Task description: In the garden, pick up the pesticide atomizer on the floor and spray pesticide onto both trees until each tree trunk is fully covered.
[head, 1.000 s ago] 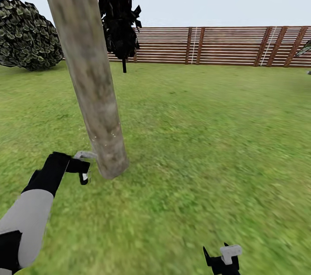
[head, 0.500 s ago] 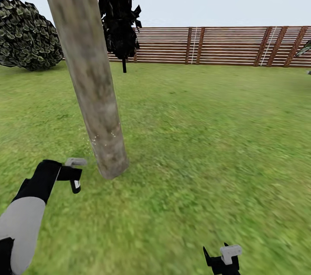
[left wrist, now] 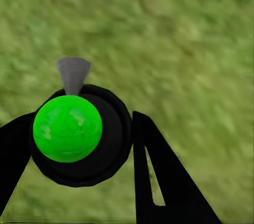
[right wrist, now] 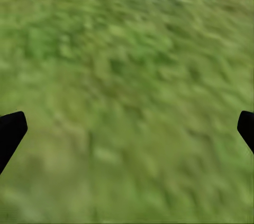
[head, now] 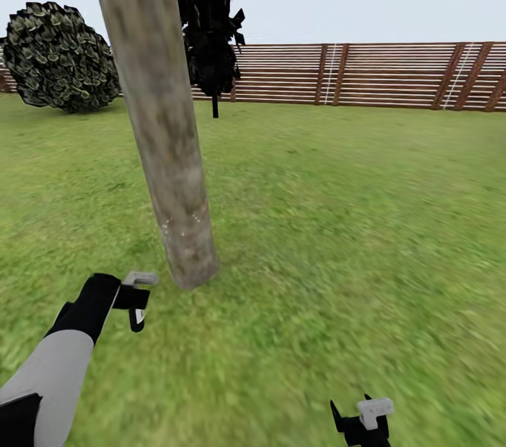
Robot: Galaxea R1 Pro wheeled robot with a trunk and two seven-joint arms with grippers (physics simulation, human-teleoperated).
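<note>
The pesticide atomizer [left wrist: 67,128], a black round body with a bright green ball and a grey cone nozzle, sits between the black fingers of my left gripper [left wrist: 82,121], which is shut on it. In the head view my left gripper [head: 135,301] hangs low over the grass, just left of the base of a thick beige-grey tree trunk [head: 165,138] and a little apart from it. A few pale specks show low on the trunk. My right gripper [head: 362,420] is at the bottom edge, open over bare grass, its fingertips [right wrist: 10,129] wide apart.
Green lawn floor [head: 337,222] stretches to a brown slatted fence [head: 393,74] at the back. A near-black conifer [head: 211,18] stands behind the trunk, and a round leafy bush [head: 63,57] sits at the far left.
My left gripper with the atomizer has drawn back from the trunk's base and dropped lower. The head view has swung slightly left, shifting trunk, bush and fence to the right.
</note>
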